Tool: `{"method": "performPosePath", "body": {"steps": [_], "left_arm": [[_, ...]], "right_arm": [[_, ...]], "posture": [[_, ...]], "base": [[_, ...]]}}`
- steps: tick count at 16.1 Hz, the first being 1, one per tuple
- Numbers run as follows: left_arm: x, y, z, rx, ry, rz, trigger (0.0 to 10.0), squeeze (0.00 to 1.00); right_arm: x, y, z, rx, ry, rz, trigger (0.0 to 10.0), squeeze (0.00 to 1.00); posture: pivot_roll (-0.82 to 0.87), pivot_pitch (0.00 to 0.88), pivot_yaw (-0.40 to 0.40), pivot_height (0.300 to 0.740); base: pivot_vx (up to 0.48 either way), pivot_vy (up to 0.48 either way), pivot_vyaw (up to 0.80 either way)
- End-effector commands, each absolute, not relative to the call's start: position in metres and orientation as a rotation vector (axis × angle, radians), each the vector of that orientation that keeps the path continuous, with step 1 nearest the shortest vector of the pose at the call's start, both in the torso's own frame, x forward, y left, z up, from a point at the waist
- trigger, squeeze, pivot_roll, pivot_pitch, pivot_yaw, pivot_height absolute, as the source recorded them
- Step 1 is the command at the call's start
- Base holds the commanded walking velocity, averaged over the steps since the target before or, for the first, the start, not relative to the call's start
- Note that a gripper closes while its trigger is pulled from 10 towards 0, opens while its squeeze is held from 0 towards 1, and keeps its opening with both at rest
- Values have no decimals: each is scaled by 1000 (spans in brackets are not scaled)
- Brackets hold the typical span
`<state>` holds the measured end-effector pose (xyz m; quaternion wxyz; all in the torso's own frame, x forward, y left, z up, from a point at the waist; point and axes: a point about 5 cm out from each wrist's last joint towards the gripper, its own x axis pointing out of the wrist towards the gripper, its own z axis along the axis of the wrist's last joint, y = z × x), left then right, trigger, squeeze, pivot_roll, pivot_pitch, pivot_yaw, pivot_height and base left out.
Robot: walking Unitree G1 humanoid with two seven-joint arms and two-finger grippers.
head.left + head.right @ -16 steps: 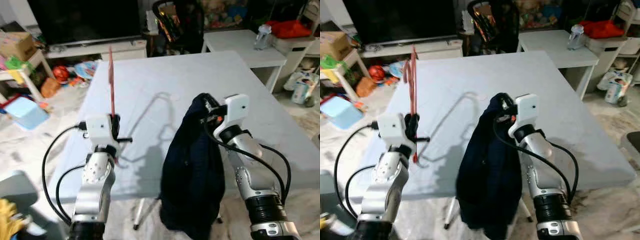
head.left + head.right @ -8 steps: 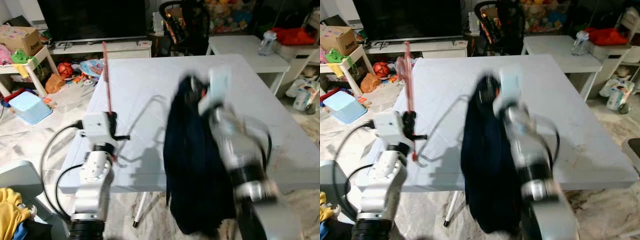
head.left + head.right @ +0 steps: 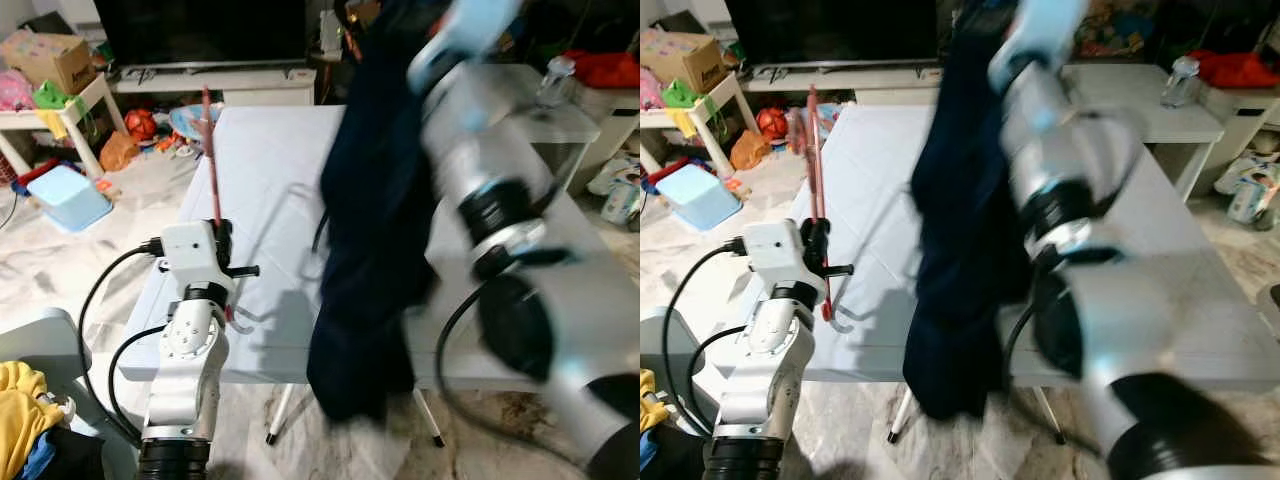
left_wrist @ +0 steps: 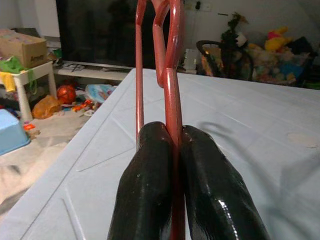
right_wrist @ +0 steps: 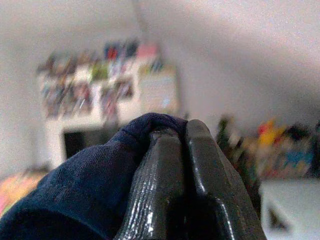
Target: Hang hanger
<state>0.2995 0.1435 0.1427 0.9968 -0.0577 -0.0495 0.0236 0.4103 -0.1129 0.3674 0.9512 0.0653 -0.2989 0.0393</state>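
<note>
1. Hanger, red, stands straight up over the pale counter, pinched tight in the left hand.
2. Right hand is squeezed shut on dark blue clothing, lifted high.

No text, brand, number or sign can be read with any certainty. The one candidate is the brown cardboard box at about ten o'clock in the room, resting on a low white side table — it carries a dark printed mark on its side, seen in the left wrist view, but the letters are too small and soft to make out. Items at one o'clock on the far white tabletop — a clear bottle among them — show no legible label either, and the right side of the head views is smeared by motion blur.
</note>
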Motion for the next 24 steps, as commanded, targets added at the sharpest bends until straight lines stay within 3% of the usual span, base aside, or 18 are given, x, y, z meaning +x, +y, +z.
{"method": "performPosePath", "body": {"steps": [1, 3, 4, 7, 8, 11, 14, 20, 24], "left_arm": [[296, 147, 133, -117, -61, 72, 10000, 0], [297, 143, 133, -119, -59, 61, 10000, 0], [298, 140, 135, -123, -65, 52, 10000, 0], [297, 141, 134, -122, -62, 44, 10000, 0], [297, 140, 133, -122, -58, 39, 10000, 0], [299, 136, 133, -129, -55, 18, 10000, 0], [299, 131, 133, -128, -57, -2, 10000, 0], [303, 143, 130, -120, -44, 15, 10000, 0], [302, 138, 129, -127, -38, -8, 10000, 0]], "right_arm": [[402, -111, 395, 122, -725, 83, 10000, 0], [412, -104, 350, 69, -586, 145, 10000, 0], [417, -101, 305, 3, -442, 185, 10000, 0], [413, -111, 218, -145, -148, 244, 10000, 0], [408, -118, 194, -123, -63, 274, 10000, 1000], [396, -134, 160, -233, 50, 396, 10000, 1000], [385, -133, 141, -359, 133, 535, 10000, 1000], [365, -133, 133, -323, 48, 628, 10000, 1000], [360, -163, 141, -267, 28, 555, 10000, 1000]], "posture": [[-39, 0, -23, 740], [-47, 0, -21, 740], [-45, 0, -20, 740], [-58, 0, -6, 740], [-58, 0, -6, 740], [-76, 0, 8, 740], [-85, 0, 14, 740], [-83, 0, 17, 740], [-87, 0, 24, 740]], "base": [[0, 0, 0], [0, 0, 0], [0, 0, 0], [0, 0, 0], [0, 0, 0], [0, 0, 0], [0, 0, 0], [0, 0, 0], [0, 0, 0]]}}
